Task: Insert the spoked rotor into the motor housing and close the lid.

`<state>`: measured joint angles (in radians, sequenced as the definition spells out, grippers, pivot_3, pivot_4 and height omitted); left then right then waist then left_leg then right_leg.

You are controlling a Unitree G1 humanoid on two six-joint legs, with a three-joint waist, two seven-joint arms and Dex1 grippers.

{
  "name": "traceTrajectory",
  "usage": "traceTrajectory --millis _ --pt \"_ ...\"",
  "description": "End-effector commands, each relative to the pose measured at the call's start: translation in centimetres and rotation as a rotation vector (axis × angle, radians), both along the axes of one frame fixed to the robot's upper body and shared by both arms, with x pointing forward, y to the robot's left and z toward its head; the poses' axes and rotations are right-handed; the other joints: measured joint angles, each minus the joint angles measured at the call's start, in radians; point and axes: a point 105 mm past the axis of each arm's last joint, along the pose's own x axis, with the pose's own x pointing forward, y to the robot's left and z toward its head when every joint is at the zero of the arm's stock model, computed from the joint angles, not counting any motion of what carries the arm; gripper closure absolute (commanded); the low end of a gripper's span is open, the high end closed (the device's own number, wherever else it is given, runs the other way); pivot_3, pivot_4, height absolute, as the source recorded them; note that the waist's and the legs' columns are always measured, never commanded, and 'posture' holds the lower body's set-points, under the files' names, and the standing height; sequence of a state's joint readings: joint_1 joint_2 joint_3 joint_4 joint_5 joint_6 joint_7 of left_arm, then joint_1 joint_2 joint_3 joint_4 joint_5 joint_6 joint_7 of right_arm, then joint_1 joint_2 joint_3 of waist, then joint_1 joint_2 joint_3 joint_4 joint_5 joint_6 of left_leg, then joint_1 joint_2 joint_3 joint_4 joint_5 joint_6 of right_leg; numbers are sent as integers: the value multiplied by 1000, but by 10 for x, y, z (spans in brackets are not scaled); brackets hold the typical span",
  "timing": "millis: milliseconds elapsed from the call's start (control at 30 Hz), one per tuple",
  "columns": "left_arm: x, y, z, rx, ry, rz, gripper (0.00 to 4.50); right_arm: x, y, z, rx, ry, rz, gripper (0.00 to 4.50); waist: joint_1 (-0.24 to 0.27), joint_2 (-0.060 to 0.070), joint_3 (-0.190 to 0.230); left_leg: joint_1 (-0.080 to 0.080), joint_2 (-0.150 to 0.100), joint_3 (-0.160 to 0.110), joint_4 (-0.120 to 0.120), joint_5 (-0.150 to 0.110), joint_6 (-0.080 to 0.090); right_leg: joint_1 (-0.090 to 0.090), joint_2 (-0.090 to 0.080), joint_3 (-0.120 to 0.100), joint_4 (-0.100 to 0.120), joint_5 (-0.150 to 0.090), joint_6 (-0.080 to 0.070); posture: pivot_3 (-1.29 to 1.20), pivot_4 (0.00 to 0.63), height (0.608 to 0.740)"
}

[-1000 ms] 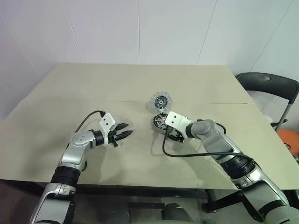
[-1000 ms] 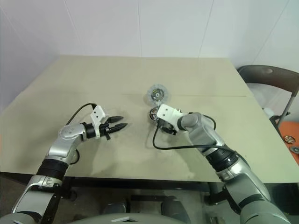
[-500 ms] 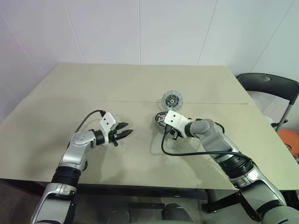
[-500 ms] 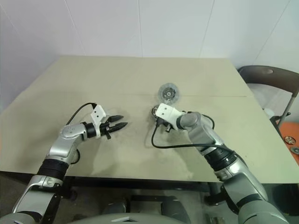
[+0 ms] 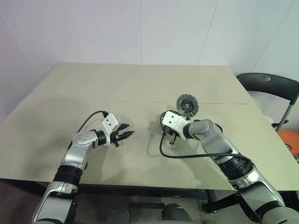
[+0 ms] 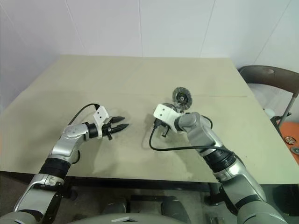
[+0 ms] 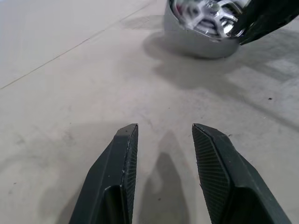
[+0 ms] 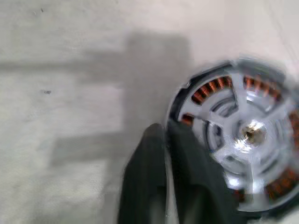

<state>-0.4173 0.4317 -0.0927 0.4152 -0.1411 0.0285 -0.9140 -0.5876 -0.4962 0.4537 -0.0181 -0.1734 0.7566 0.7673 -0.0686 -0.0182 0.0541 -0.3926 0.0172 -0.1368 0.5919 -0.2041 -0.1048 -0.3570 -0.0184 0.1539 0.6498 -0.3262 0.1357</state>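
A: What has changed at the right gripper [image 8: 163,140]?

B: Its fingers have closed on the motor housing [image 8: 238,140], pinching its rim. The disc-shaped lid [image 5: 187,104] has swung rightward with the housing, still joined at its edge.

A: And the left gripper [image 7: 163,130]?

B: Unmoved, fingers part-open and empty. The rotor looks seated, so closing now means folding that lid over.
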Motion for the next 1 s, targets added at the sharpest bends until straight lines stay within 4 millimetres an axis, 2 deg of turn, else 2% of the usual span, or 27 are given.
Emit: traceTrajectory --millis 33,267,500,800,1000 --pt "6 -2 15 1 -61 -11 2560 3 1 11 2 -48 5 4474 -1 0 0 0 0 0 0 0 0 0 0 0 0 0 0 0 0 740" --pt "6 -4 11 11 -55 -15 2560 4 8 22 54 -58 12 4474 -1 0 0 1 0 0 0 0 0 0 0 0 1 0 0 0 0 740" --pt "5 -4 11 14 -55 -17 2560 0 30 40 225 -23 19 4474 -4 0 0 0 0 0 0 0 0 0 0 0 1 0 0 0 0 740" --pt "4 0 11 21 -53 -12 2560 -24 51 46 332 96 96 4474 -2 0 0 0 0 0 0 0 0 -1 0 0 1 0 0 0 0 740" --pt "4 -1 10 23 -50 -15 2560 -30 64 54 415 134 109 4474 -2 0 0 0 0 0 0 0 0 -1 0 0 1 0 0 0 0 740"
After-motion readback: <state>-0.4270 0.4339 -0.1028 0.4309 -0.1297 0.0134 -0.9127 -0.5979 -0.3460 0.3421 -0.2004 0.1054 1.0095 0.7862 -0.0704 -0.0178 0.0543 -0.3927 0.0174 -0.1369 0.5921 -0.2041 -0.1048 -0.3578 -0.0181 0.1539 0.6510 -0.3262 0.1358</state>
